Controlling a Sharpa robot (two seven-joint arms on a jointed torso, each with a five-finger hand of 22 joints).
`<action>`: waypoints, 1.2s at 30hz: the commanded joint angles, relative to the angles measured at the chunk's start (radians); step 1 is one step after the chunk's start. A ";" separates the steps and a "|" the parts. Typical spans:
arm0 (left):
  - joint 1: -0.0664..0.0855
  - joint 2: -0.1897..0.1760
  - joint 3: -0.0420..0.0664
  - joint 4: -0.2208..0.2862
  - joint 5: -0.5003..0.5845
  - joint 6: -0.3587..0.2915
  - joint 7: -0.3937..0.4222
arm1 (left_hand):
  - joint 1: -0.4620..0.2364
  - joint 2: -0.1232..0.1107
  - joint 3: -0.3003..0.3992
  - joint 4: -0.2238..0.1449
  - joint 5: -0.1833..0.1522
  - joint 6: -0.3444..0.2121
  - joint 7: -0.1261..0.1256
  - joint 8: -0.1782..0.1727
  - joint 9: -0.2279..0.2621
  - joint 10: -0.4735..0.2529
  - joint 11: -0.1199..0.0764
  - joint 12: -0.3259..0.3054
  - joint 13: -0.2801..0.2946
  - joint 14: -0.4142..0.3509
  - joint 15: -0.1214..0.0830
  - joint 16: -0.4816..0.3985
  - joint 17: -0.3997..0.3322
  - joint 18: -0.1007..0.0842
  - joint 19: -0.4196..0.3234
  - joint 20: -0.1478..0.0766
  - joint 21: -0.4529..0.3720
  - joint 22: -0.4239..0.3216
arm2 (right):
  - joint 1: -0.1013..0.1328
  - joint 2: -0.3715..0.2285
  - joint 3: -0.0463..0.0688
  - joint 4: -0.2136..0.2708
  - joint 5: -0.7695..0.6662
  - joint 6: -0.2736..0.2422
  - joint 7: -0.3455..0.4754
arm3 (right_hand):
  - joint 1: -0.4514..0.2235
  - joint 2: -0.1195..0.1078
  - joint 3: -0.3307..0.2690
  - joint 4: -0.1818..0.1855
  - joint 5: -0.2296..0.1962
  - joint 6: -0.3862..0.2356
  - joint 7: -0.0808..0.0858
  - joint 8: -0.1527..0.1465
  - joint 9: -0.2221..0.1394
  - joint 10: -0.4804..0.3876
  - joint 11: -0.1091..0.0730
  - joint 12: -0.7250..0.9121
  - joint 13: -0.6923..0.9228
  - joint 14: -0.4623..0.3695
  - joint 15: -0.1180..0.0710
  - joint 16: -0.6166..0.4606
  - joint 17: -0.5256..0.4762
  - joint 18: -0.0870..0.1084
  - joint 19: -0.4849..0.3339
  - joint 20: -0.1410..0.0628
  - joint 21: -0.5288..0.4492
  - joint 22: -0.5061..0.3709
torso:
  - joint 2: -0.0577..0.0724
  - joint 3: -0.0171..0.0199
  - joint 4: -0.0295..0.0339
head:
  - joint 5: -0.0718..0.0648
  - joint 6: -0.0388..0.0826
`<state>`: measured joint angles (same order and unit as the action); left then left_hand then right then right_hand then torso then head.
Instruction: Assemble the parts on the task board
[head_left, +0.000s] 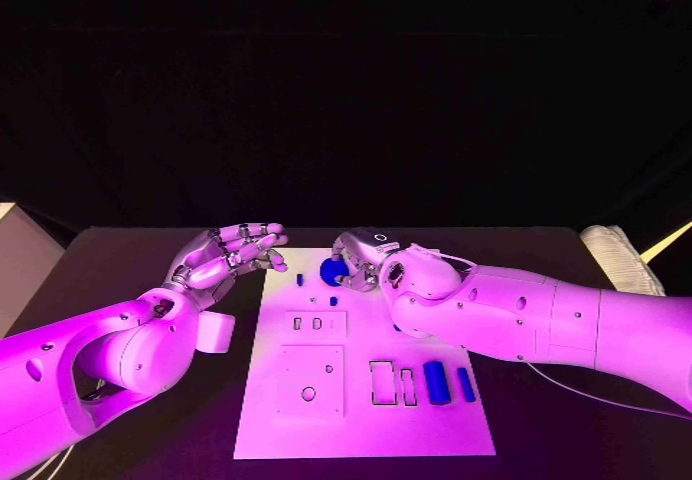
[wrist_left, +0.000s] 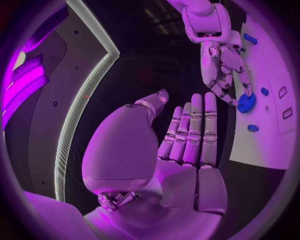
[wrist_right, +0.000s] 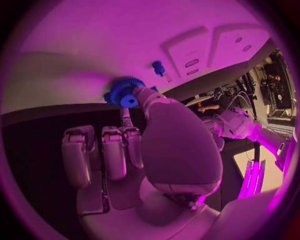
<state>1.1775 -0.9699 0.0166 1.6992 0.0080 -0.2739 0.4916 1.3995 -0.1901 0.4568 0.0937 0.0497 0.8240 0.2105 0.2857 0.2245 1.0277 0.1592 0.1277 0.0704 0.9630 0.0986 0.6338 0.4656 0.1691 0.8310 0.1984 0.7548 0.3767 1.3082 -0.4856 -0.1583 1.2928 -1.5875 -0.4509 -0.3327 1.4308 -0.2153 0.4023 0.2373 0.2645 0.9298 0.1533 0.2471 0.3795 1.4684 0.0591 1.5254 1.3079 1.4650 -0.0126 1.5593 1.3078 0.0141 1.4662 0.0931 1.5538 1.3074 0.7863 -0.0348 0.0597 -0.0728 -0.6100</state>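
Blue and toothed, the small round plastic gear (head_left: 333, 271) sits pinched in the fingers (wrist_right: 142, 94) of my right hand (head_left: 372, 258), at the upper middle of the head view, over the far end of the flat white task board (head_left: 361, 420). A short blue peg (wrist_right: 158, 67) stands on the board just beside it. My left hand (head_left: 231, 252) hovers over the black desk (head_left: 116, 260) left of the board, fingers apart, holding nothing. I judge the right hand is the nearer one for seating the gear.
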 joint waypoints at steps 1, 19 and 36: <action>0.001 0.000 0.001 0.002 -0.004 0.017 0.005 | -0.005 0.005 0.005 0.000 0.000 0.006 0.010 -0.006 -0.001 0.001 0.003 -0.007 0.001 -0.007 0.002 0.005 0.001 0.009 -0.006 -0.002 0.004 0.001 | -0.003 0.001 -0.002 -0.002 -0.025 0.023 -0.026 | -0.008 0.001 0.007 0.000 -0.003 0.035 -0.016 -0.001 0.004 0.057 -0.004 0.003 0.206 0.102 -0.003 0.006 0.245 -0.011 0.097 -0.003 0.006 0.251 | 0.001 -0.0002 0.0002 | -0.001 0.002; 0.001 0.000 0.001 0.001 -0.004 0.017 0.003 | -0.006 0.005 0.008 -0.003 0.000 0.007 0.010 -0.006 -0.001 0.002 0.003 -0.007 0.001 -0.008 0.002 0.007 0.001 0.009 -0.009 -0.001 0.009 0.005 | -0.003 0.007 -0.002 -0.016 0.060 0.049 0.029 | -0.179 -0.018 -0.087 0.050 -0.056 -0.051 0.015 -0.078 -0.014 0.009 0.026 -0.043 0.155 0.104 0.024 0.009 0.253 -0.007 0.089 0.022 -0.004 0.241 | 0.000 0.0002 -0.0005 | 0.001 0.002; 0.001 -0.001 0.001 0.000 -0.004 0.016 0.002 | -0.008 0.005 0.009 -0.003 0.000 0.008 0.010 -0.005 -0.001 0.002 0.003 -0.007 0.001 -0.008 0.002 0.008 0.001 0.009 -0.011 -0.001 0.011 0.006 | -0.003 -0.001 -0.002 -0.021 0.131 0.096 0.039 | -0.230 0.044 -0.128 0.048 0.026 -0.032 0.013 -0.088 -0.011 0.018 0.025 -0.036 0.167 0.106 0.025 0.011 0.263 -0.009 0.094 0.024 0.002 0.248 | 0.000 0.0002 -0.0005 | -0.001 0.001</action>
<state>1.1776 -0.9715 0.0166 1.6981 0.0079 -0.2739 0.4889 1.3995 -0.1901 0.4610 0.0895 0.0497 0.8240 0.2105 0.2857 0.2246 1.0277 0.1592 0.1240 0.0704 0.9630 0.0987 0.6378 0.4655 0.1692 0.8273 0.1948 0.7619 0.3815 1.3107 -0.4845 -0.1557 1.2747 -1.4792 -0.4064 -0.3000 1.1989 -0.1803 0.2680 0.2854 0.2885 0.8938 0.1672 0.1542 0.3662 1.4657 0.0816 1.4850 1.3075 1.4650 0.0092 1.5672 1.3074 0.0143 1.4662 0.1113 1.5537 1.3078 0.7864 -0.0348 0.0593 -0.0737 -0.6097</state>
